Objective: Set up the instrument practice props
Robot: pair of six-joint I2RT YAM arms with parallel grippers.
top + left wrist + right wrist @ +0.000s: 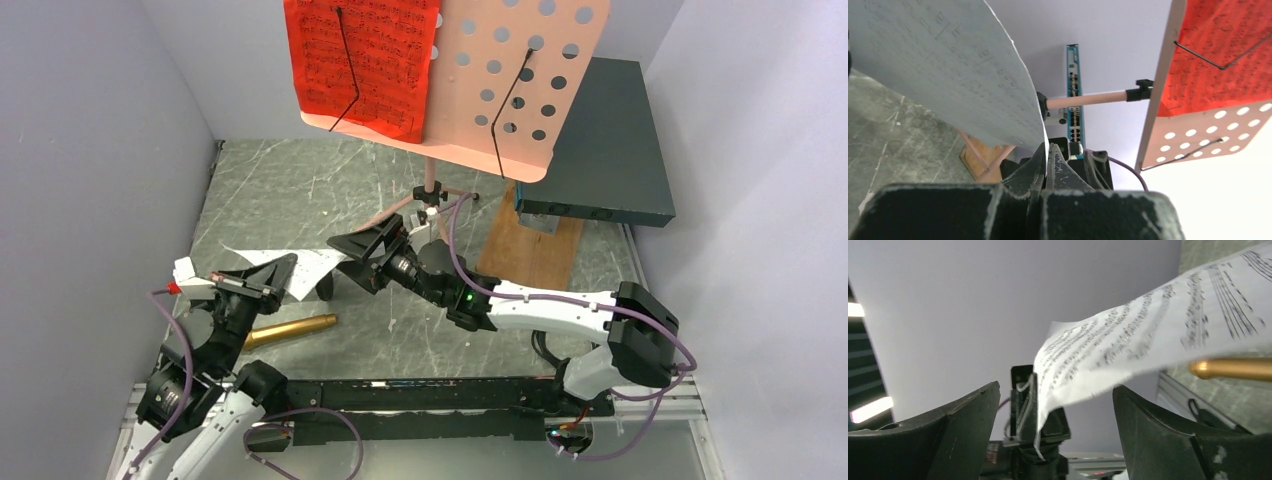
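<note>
Music stand (510,90) upper centre, red sheet (365,60) on it | grey marbled table (300,190), pale walls (90,150) | left gripper (290,264) pinches white sheet (310,272) | right gripper (336,264) wide

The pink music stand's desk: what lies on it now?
A red music sheet covers its left half in the top view, under a black wire clip. The rest of the pink music stand is bare. Whatever is behind the sheet is hidden.

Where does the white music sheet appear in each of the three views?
Top external: white music sheet left of centre, between the two grippers.
Left wrist: fills the upper left.
Right wrist: upper right.
Shared landmark: the left gripper, shut on the sheet's edge.
</note>
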